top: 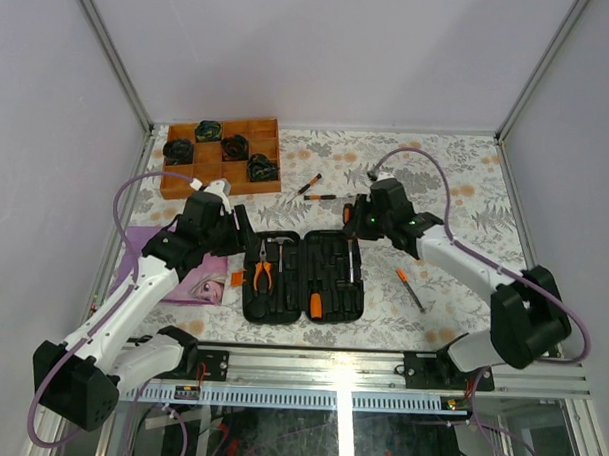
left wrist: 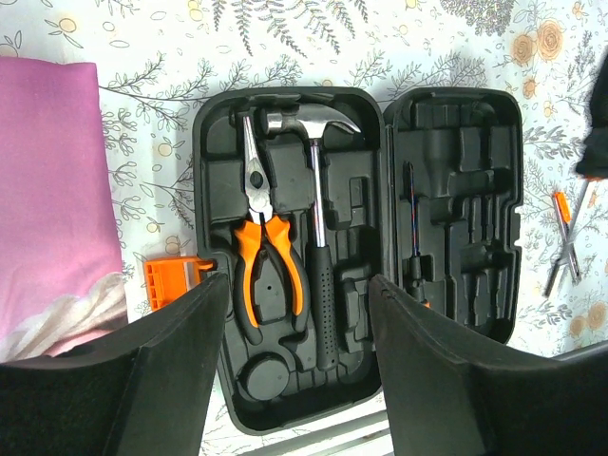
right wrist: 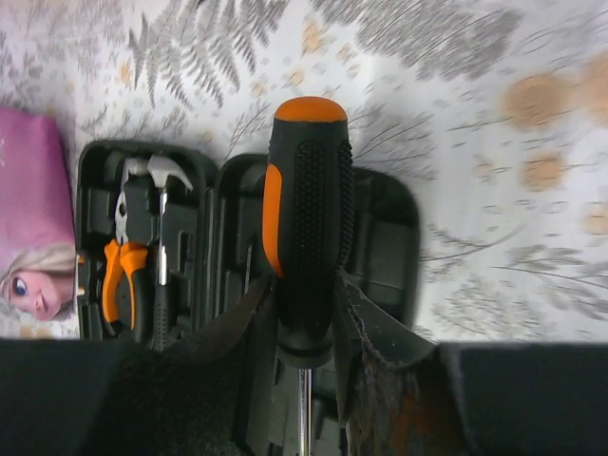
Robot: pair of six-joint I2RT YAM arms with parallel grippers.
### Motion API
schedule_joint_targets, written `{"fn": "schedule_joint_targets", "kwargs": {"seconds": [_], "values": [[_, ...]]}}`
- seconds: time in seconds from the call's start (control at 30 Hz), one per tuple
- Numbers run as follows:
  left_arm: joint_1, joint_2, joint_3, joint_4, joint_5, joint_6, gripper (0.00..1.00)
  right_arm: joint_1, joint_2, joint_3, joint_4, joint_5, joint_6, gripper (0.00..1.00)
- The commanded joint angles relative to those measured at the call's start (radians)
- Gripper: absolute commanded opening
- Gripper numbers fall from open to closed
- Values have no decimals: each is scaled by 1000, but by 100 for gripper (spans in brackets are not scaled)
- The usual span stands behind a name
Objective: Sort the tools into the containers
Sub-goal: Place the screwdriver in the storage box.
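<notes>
Two white arms (top: pixel 132 300) with black joints (top: pixel 526 318) carry purple cables (top: pixel 412 151).

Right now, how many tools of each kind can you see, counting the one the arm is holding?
Hammer: 1
Pliers: 1
Screwdrivers: 5 (1 in the right gripper, 1 in the case, 3 loose)
Total: 7

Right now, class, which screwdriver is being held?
The thick black-handled screwdriver with the orange cap, gripped in the right end effector; the others lie on the table or in the case.
</notes>
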Motion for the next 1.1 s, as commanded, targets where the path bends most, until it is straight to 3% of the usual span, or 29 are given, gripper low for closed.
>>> {"fn": "schedule_joint_targets", "kwargs": {"seconds": [0.0,0.4,1.07], "values": [[10,6,-6,55,19,14,60,81,70,11,126,-26,72,12],[9,7,-5,50,7,15,61,178,192,46,70,94,128,19],[9,7,-7,50,6,14,61,200,291,89,20,144,204,44]]}}
